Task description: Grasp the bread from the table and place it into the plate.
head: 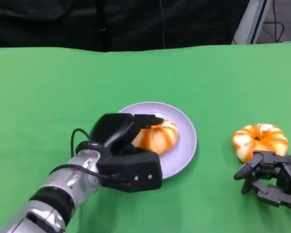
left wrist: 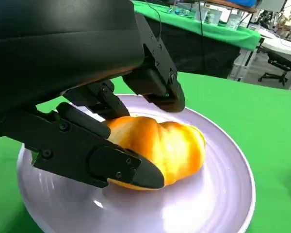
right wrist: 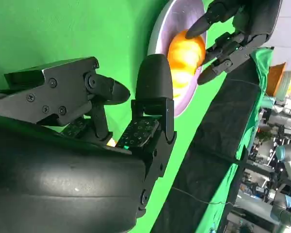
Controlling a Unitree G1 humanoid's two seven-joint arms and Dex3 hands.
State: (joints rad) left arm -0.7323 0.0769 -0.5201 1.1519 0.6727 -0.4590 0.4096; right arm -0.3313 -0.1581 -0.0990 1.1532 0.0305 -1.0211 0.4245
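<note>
While our left hand (head: 128, 158) holds one bread roll (head: 157, 136) on the lavender plate (head: 184, 145), another waits.
We see that second roll (head: 260, 140) just ahead of our empty, loosely curled right hand (head: 274, 180), nearer it.

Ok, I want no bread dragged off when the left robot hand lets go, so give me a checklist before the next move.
1. Bread over the plate, inside its rim: ok.
2. Bread resting on the plate: ok, left wrist view shows contact.
3. Left robot hand free of the bread: not ok, its fingers hold it.
4. Second bread well apart from the plate: ok.
5. Right robot hand apart from the plate: ok.
</note>
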